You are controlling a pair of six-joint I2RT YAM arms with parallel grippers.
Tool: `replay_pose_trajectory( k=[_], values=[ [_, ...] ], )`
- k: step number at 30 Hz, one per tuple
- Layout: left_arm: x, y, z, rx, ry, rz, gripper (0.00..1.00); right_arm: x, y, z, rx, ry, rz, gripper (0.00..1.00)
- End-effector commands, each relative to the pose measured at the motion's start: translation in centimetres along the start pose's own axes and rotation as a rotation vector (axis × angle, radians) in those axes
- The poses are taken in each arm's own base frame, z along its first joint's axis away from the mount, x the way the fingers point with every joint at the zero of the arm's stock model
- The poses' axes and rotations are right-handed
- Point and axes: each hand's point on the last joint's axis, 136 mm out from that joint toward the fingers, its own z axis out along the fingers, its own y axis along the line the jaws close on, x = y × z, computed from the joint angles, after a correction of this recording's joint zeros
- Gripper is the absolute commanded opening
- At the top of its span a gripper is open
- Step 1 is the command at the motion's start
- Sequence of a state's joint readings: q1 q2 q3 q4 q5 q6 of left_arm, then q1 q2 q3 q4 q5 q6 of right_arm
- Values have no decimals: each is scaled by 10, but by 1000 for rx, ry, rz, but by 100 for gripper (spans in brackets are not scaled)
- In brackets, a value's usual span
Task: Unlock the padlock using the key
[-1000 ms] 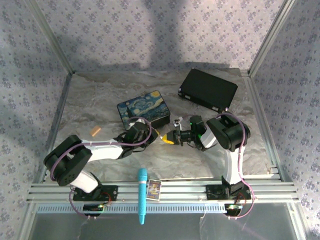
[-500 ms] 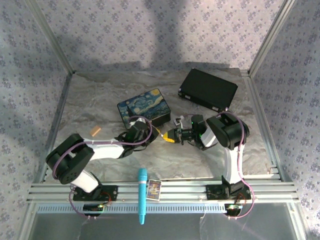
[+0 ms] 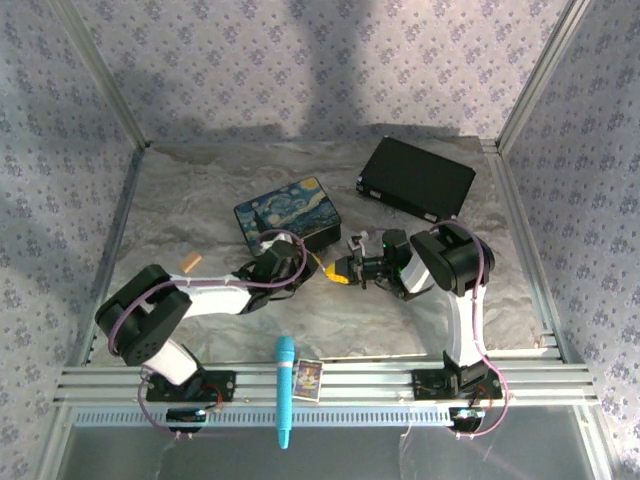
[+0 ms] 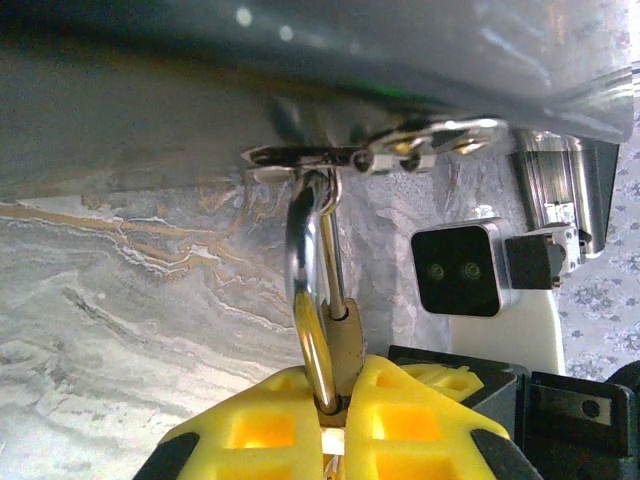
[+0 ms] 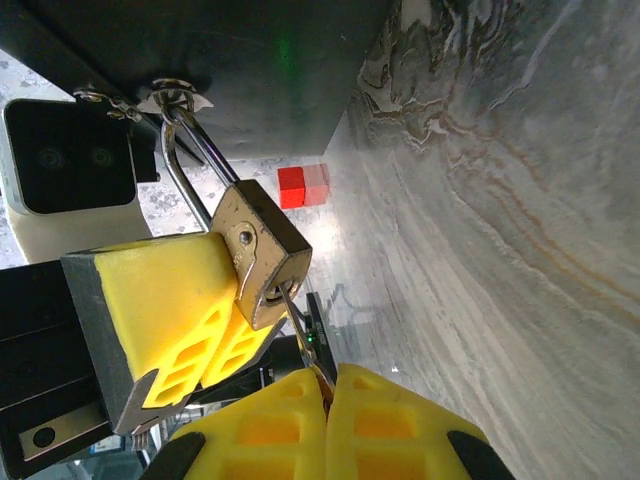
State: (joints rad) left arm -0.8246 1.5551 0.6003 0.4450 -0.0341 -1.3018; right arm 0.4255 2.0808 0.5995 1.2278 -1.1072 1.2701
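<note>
The brass padlock (image 5: 262,255) hangs by its silver shackle (image 4: 310,270) from the metal hasp (image 4: 370,155) of the starry-night tin (image 3: 290,213). My left gripper (image 4: 340,400) is shut on the padlock body (image 4: 347,345), its yellow fingers (image 5: 160,300) clamping it from the side. The thin silvery key (image 5: 300,325) sticks into the keyhole at the bottom of the body. My right gripper (image 5: 328,385) is shut on the key's head. From above, the left gripper (image 3: 314,265) and right gripper (image 3: 343,274) meet tip to tip just in front of the tin.
A black case (image 3: 417,178) lies at the back right. A cyan pen-like stick (image 3: 285,390) and a small card (image 3: 307,380) rest on the front rail. A small tan piece (image 3: 190,263) lies at the left, and a red block (image 5: 303,186) sits beyond the padlock.
Both grippers have shifted only slightly in front of the tin. The holds on padlock and key are unchanged.
</note>
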Motion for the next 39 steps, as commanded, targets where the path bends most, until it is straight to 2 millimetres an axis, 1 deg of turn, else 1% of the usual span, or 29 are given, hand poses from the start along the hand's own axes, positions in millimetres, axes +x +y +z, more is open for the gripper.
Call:
replay_pose_trajectory(
  k=[1, 4, 9, 13, 16, 18, 21, 25, 31, 35, 39],
  values=[
    [36, -46, -3, 157, 164, 42, 0, -27, 18, 3, -43, -69, -82, 0],
    [37, -47, -2, 173, 164, 38, 0, -29, 19, 7, -49, -57, -75, 0],
    [39, -53, -3, 193, 178, 37, 0, -40, 19, 3, -57, -69, -55, 0],
    [38, -46, -1, 167, 170, 35, 0, -34, 28, 13, -67, -52, -76, 0],
    [40, -50, 1, 190, 182, 26, 0, -35, 30, 16, -62, -81, -91, 0],
    [42, -51, 1, 194, 188, 21, 0, -41, 28, 14, -51, -119, -99, 0],
    [43, -49, 1, 178, 190, 31, 0, -45, 34, 13, -56, -162, -123, 0],
    [41, -45, 1, 165, 185, 23, 0, -46, 38, 11, -60, -186, -139, 0],
    [41, -36, 2, 133, 192, 25, 0, -52, 19, -9, -28, -226, -104, 0],
    [41, -39, 2, 157, 191, 12, 0, -56, 9, -7, -17, -220, -66, 0],
    [41, -38, 3, 145, 192, 13, 0, -53, 6, -4, -14, -220, -62, 0]
  ],
)
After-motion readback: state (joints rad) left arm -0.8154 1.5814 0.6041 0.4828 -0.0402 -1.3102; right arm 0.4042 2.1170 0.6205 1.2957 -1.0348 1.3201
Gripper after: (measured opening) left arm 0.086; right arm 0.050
